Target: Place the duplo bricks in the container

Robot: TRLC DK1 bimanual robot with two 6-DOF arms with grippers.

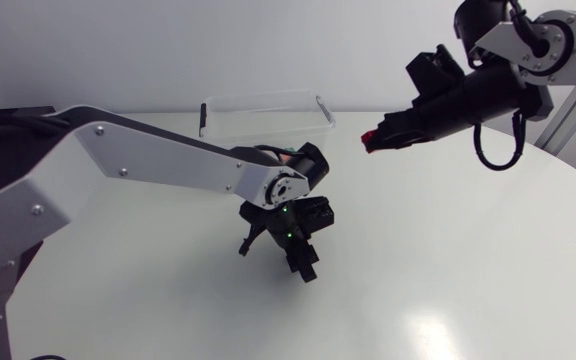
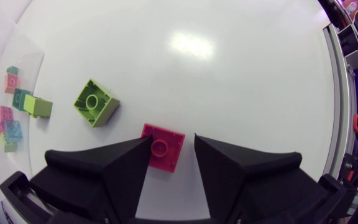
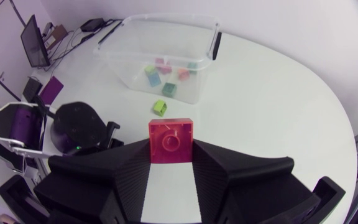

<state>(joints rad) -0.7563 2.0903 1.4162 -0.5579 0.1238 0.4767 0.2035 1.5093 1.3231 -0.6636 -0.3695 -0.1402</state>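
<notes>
A magenta brick lies stud-side down on the table between the fingers of my left gripper. One finger touches its corner and the other stands a little off it, so the gripper is open. In the head view this gripper is low over the table's middle and hides the brick. An upturned lime-green brick lies just ahead of it. My right gripper is shut on a red brick, held in the air to the right of the clear container.
The container holds several small bricks. A small lime brick lies on the table just outside its wall. The table's round edge runs close behind the right arm.
</notes>
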